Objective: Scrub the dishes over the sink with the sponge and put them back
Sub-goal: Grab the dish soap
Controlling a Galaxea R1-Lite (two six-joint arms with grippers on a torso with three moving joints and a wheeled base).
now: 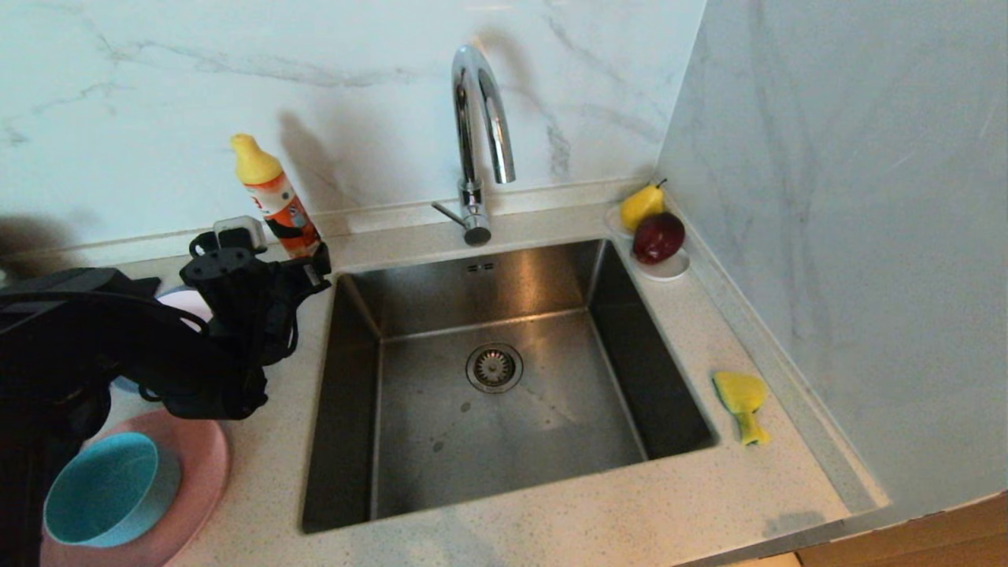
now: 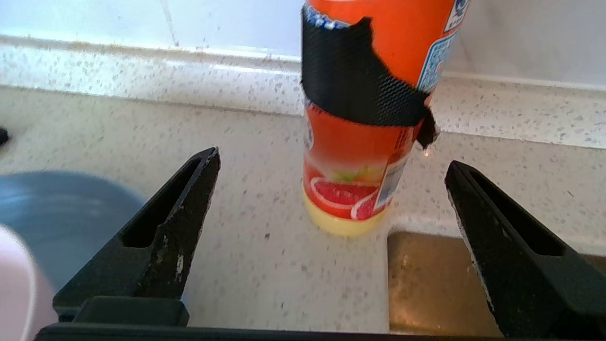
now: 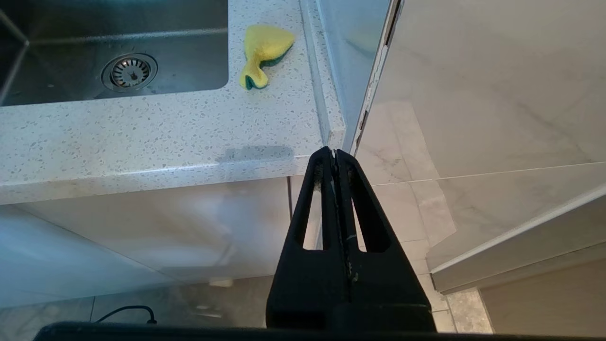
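The steel sink [image 1: 551,425] fills the middle of the counter. To its right lies the yellow sponge [image 1: 742,402], crumpled, green side down. Left of the sink, a teal bowl [image 1: 110,488] sits on a pink plate [image 1: 201,472]. Further back, a pale bowl [image 1: 185,303] and a sliver of blue-grey plate [image 1: 122,384] show behind my left arm. My left gripper [image 1: 303,272] hovers open and empty over the counter by the sink's far left corner, fingers [image 2: 189,213] wide, facing an orange bottle. My right gripper [image 3: 332,151] is shut and empty, above the counter's front right corner.
An orange dish-soap bottle [image 1: 276,201] with a yellow cap stands just ahead of the left gripper. A chrome faucet [image 1: 476,134] rises behind the sink. A white saucer [image 1: 669,268] with a pear and a red fruit sits at the back right. A wall closes the right side.
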